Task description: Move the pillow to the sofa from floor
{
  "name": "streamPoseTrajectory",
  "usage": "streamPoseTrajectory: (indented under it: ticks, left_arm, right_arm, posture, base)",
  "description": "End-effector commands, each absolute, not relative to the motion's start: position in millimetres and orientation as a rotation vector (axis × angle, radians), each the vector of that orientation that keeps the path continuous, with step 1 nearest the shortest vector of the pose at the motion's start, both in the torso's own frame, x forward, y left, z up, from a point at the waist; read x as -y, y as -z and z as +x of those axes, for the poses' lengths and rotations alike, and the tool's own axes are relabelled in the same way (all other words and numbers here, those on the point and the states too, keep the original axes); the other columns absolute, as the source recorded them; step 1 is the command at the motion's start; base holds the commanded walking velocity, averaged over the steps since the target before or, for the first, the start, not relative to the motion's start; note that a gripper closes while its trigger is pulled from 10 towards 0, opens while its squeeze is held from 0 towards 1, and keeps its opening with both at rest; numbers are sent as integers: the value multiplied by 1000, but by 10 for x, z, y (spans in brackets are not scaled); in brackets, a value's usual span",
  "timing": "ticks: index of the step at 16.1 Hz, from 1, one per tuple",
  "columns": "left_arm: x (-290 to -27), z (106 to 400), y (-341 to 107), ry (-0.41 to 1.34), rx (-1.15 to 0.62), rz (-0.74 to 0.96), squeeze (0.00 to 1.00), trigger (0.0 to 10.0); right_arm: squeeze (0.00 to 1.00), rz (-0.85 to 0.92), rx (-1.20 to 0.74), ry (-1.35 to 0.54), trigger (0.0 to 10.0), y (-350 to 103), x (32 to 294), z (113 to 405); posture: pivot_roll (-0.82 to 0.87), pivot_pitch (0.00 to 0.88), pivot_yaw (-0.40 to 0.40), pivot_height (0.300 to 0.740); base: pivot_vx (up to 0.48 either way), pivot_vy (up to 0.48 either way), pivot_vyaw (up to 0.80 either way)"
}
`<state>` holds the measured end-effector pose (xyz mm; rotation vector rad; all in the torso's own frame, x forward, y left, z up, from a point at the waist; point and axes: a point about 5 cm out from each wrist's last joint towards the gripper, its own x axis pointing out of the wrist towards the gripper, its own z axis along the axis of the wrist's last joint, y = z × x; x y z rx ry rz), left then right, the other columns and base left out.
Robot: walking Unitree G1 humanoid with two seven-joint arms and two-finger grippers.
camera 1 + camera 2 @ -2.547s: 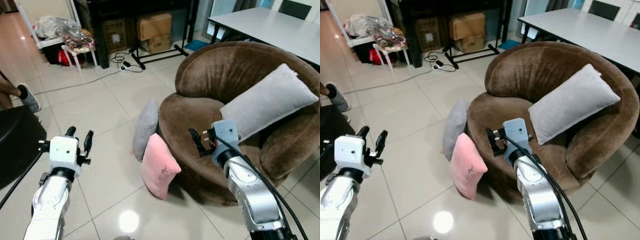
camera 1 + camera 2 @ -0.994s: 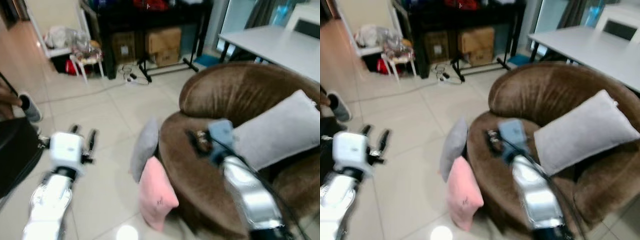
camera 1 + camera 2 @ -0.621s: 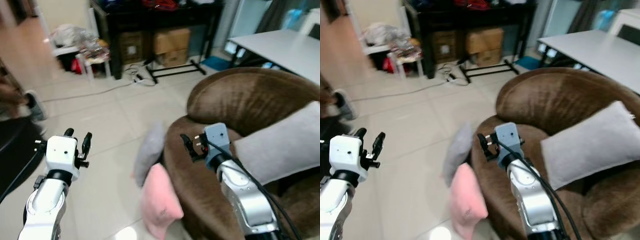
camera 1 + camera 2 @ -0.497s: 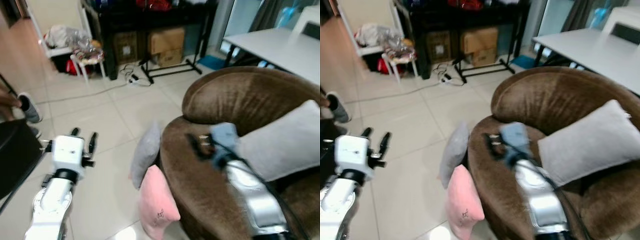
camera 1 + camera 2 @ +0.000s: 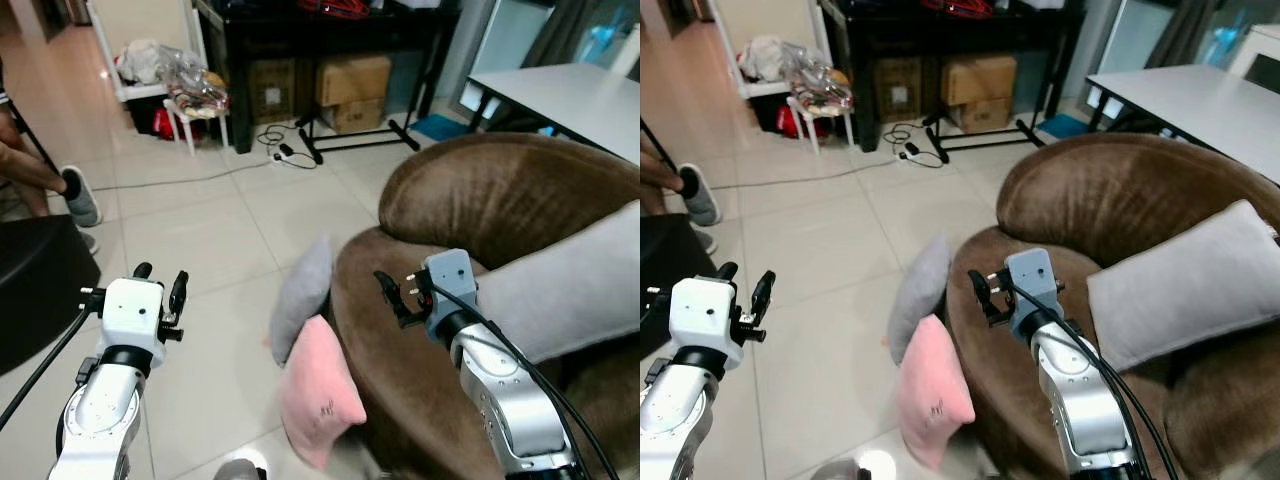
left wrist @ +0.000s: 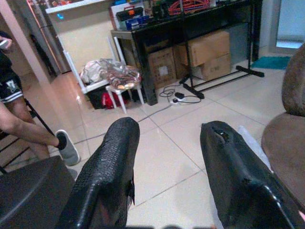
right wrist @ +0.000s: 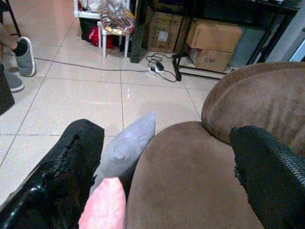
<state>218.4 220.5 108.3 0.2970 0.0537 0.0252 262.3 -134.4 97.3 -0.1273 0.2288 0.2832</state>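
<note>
At far left of the frame we see a person's leg with a grey shoe (image 5: pixel 80 197) on the tiled floor (image 5: pixel 220 230). Lower left, our left gripper (image 5: pixel 160 283) hangs in the air, fingers spread, holding nothing. Centre, a grey pillow (image 5: pixel 303 296) and a pink pillow (image 5: pixel 318 391) stand on the floor, leaning against the brown sofa (image 5: pixel 470 200). Our right gripper (image 5: pixel 392 297) hovers over the sofa seat's front edge, fingers apart, empty. A second grey pillow (image 5: pixel 1185 283) lies on the sofa at right.
</note>
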Motion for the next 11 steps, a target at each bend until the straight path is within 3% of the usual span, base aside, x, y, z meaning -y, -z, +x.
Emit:
streamPoseTrajectory:
  ticks: [1,11]
  left_arm:
    - [-2209,2181,-1070,-31,-58,303,0,10000]
    - [-2200,2177,-1033,-51,-56,299,0,10000]
  right_arm:
    - [0,-134,-223,-273,10000,-993,1368,2636]
    - [0,-160,-229,-296,10000,-992,1363,2661]
  posture:
    - [22,0,-47,635]
    - [20,0,-62,535]
  base:
    - [0,0,0]
    - [0,0,0]
